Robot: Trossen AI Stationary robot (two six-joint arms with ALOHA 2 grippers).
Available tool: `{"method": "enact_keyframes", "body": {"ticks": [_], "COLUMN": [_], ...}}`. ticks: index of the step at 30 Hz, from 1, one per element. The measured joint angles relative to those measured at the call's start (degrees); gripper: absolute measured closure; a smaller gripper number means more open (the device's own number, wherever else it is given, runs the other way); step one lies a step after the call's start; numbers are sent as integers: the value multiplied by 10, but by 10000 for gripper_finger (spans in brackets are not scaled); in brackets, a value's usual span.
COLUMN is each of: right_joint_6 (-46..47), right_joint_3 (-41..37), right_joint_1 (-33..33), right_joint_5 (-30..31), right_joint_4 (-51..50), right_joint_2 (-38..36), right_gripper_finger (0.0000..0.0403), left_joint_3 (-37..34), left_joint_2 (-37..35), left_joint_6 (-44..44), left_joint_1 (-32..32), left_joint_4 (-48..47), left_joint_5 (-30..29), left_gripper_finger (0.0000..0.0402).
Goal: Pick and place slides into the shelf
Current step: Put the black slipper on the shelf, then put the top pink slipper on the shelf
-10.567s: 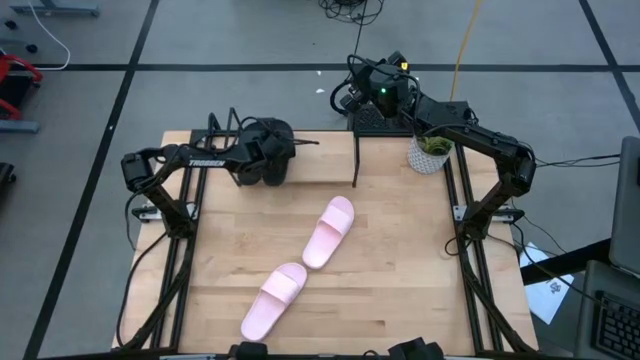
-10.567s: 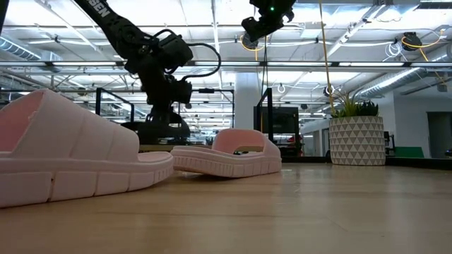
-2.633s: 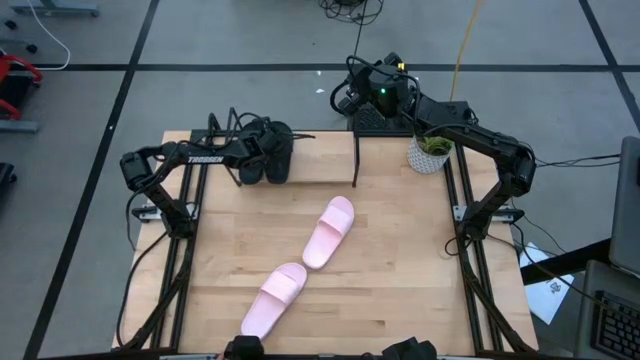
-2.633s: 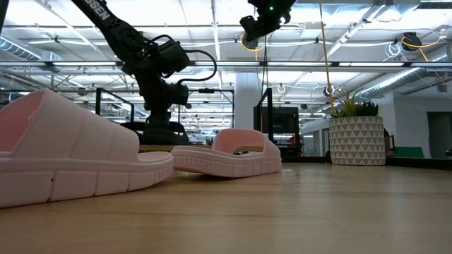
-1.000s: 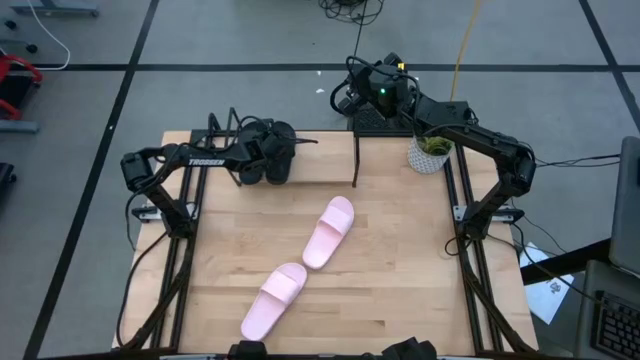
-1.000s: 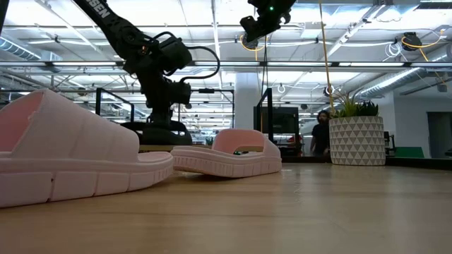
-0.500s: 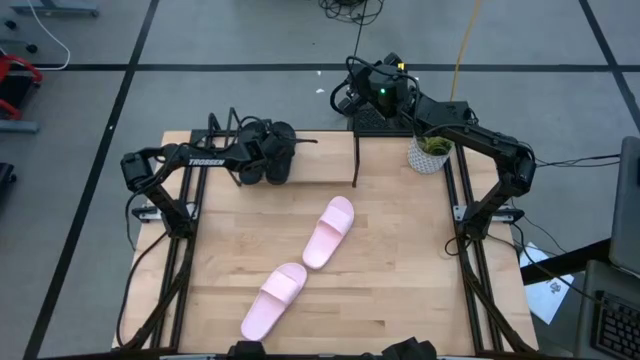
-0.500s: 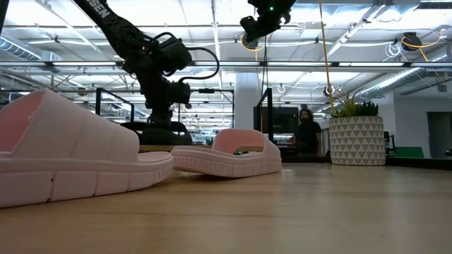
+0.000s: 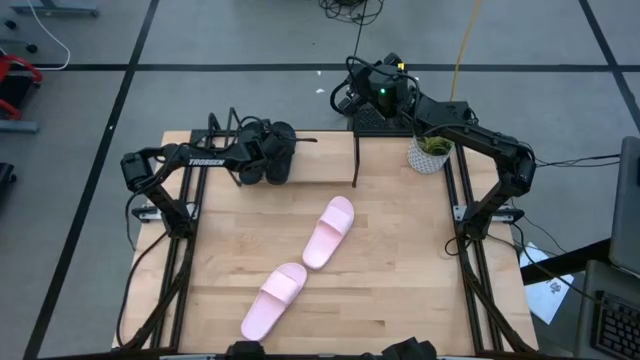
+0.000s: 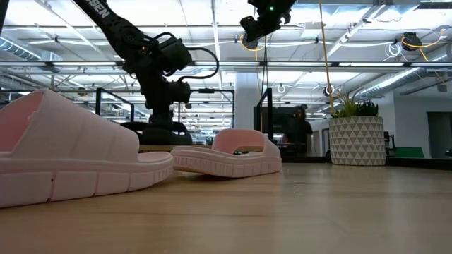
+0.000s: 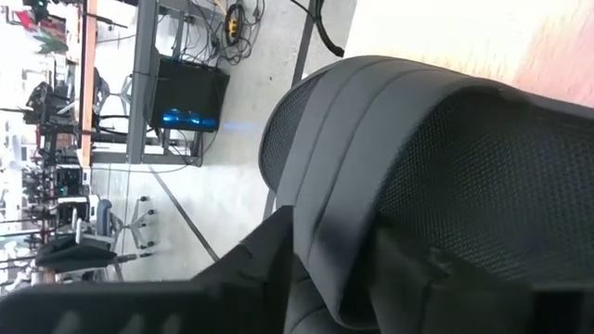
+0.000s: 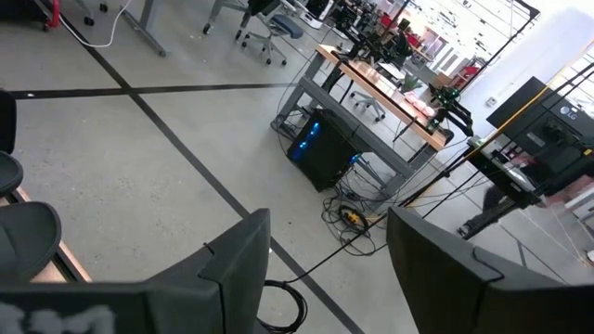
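Observation:
Two black slides (image 9: 277, 160) stand side by side at the left end of the shelf (image 9: 320, 168), a light board with black wire ends along the table's far edge. My left gripper (image 9: 262, 152) reaches over them from the left and is opening on one black slide (image 11: 445, 158). In the low view that slide (image 10: 159, 130) sits under the gripper on the board. Two pink slides lie sole down on the table, one at the middle (image 9: 330, 232) and one near the front (image 9: 275, 300). My right gripper (image 12: 325, 269) hangs open and high beyond the far edge (image 9: 352, 95). My left gripper has the black slide's wide strap between its two fingers, at the strap's smooth edge band (image 11: 325, 232). The fingers come slanting down from the table's left. The slide seems to rest on the shelf board under the gripper, but the arm hides its sole.
A white patterned plant pot (image 9: 430, 152) stands at the far right corner. The shelf's right part (image 9: 325, 170) is bare board, ending at a black wire frame (image 9: 356, 160). A person (image 10: 296, 130) stands in the room beyond the table.
The person beyond the table has walked leftward in the low view. The arms and the slides have kept their places.

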Motion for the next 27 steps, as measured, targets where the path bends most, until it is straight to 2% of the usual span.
{"method": "enact_keyframes", "body": {"ticks": [6, 12, 17, 27], "right_joint_6": [0, 0, 0, 1], "right_joint_3": [0, 0, 0, 0], "right_joint_1": [0, 0, 0, 0], "right_joint_5": [0, 0, 0, 0], "right_joint_4": [0, 0, 0, 0], "right_joint_2": [0, 0, 0, 0], "right_gripper_finger": [197, 197, 197, 197], "left_joint_3": [0, 0, 0, 0], "left_joint_2": [0, 0, 0, 0], "left_joint_6": [6, 8, 28, 31], "left_joint_1": [0, -10, -28, -58], "left_joint_4": [-8, -10, -10, -9], "left_joint_5": [0, 0, -4, -76], "left_gripper_finger": [214, 179, 172, 173]}}
